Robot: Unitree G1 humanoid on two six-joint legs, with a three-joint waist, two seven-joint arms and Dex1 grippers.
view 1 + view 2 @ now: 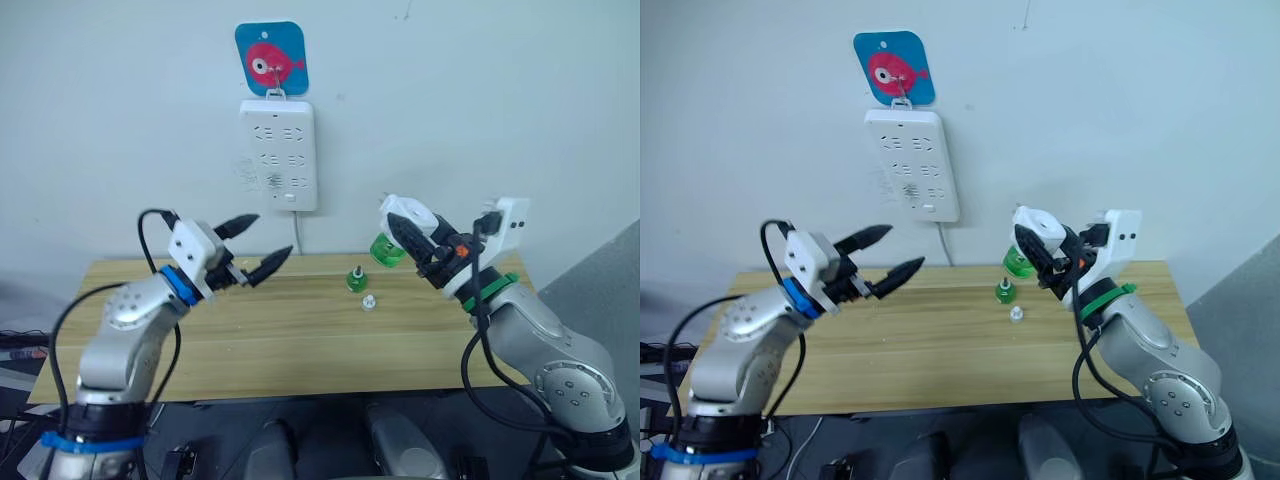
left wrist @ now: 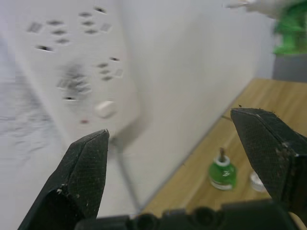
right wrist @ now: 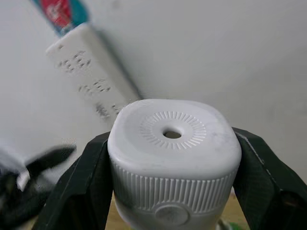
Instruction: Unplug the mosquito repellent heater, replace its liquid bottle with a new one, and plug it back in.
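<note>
Two black fingers of our right gripper [image 1: 412, 238] clamp the small white rounded plastic mosquito repellent heater [image 3: 173, 153], a green liquid bottle [image 1: 385, 250] hanging beneath it, held in the air off to the right of and below the flat white multi-socket power strip [image 1: 279, 154] on the wall. Our left gripper [image 1: 255, 246] hovers below the strip's left side, fingers spread wide and empty. Below the strip, on the light wooden table [image 1: 280, 340], a second small green bottle [image 1: 356, 278] stands upright with a small clear cap [image 1: 368, 303] just beside it.
</note>
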